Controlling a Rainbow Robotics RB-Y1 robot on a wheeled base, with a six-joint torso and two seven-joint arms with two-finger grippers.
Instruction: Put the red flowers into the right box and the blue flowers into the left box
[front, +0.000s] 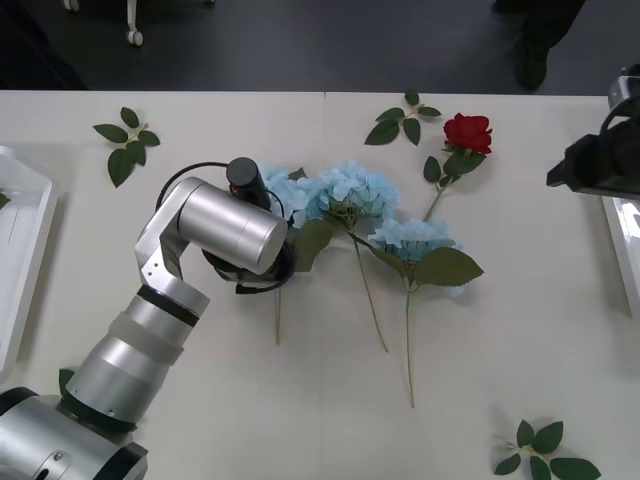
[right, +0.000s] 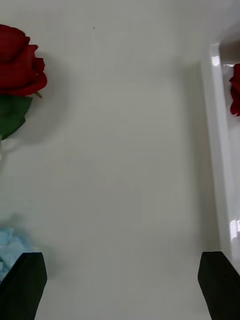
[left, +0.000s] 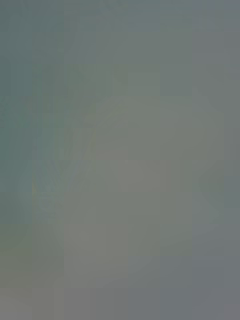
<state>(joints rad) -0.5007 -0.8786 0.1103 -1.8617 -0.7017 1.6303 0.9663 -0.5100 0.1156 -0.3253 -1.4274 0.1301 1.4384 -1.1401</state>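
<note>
My left arm (front: 215, 235) over the table (front: 300, 420) middle, flower clusters (front: 350, 195) just right of it, one rose (front: 467, 132) behind them, trays (front: 25, 230) at both table ends.

We see 3 pale blue flowers (front: 350, 195) lying mid-bench, 1 red rose (front: 467, 132) beside them, white boxes (front: 22, 240) at both edges.

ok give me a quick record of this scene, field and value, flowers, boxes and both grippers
red flowers on table: one rose, far right of the cluster
red flowers boxed: part of one inside the right box
blue flowers: three clusters lying mid-table, stems toward the robot
left box: white tray at the table's left edge
left gripper: hidden beneath its wrist, down at the leftmost blue cluster
right gripper: open, over bare table between rose and right box
loose leaf sprigs
</note>
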